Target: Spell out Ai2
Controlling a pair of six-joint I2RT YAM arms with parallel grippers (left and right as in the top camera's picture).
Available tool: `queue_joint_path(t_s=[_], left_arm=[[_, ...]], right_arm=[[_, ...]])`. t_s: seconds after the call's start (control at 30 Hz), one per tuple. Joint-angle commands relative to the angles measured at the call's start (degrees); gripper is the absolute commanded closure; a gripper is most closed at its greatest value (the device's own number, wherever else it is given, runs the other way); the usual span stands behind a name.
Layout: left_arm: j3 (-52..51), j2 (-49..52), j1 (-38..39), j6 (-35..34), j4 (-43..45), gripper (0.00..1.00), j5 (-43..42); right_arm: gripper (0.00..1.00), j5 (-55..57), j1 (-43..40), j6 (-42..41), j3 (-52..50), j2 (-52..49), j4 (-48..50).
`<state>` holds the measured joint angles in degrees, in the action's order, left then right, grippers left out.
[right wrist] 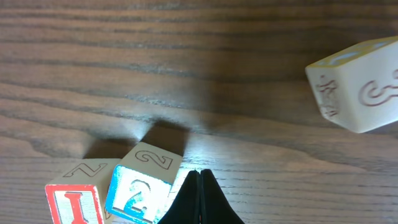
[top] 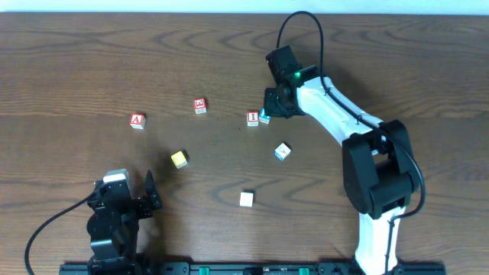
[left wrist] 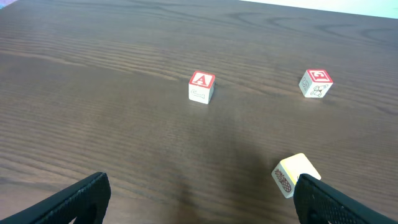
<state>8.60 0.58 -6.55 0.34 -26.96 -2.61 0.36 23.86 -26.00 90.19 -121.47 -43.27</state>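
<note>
We saw red-lettered wooden I block (right wrist: 73, 205) and blue-lettered wooden 2 block (right wrist: 140, 190) touching; red-lettered wooden A block (top: 137, 121) sat well apart, unplaced. Our right hand (right wrist: 199, 186) was pinched closed, empty; left hand (left wrist: 199, 190) wide open, empty.

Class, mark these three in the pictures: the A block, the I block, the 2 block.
A block (left wrist: 201, 80), left wrist view, on its red-lettered top face.
I block (right wrist: 74, 206), right wrist view, on its red I face.
2 block (right wrist: 138, 194), right wrist view, on its blue 2 face.
</note>
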Motion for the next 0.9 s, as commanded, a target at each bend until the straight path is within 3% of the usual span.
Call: queue_joint_path(t_s=[0.0,0.87], left_arm=[[-0.9,-0.3,0.2,1.0,-0.2,0.05,0.2],[-1.0,-0.3,0.2,1.0,-0.2,0.05,0.2]], right_arm=[[0.99,-0.4,0.8,1.2,-0.5,-1.4,-0.3],[0.99,-0.8,1.4,1.5,-0.7,-2.7,2.5]])
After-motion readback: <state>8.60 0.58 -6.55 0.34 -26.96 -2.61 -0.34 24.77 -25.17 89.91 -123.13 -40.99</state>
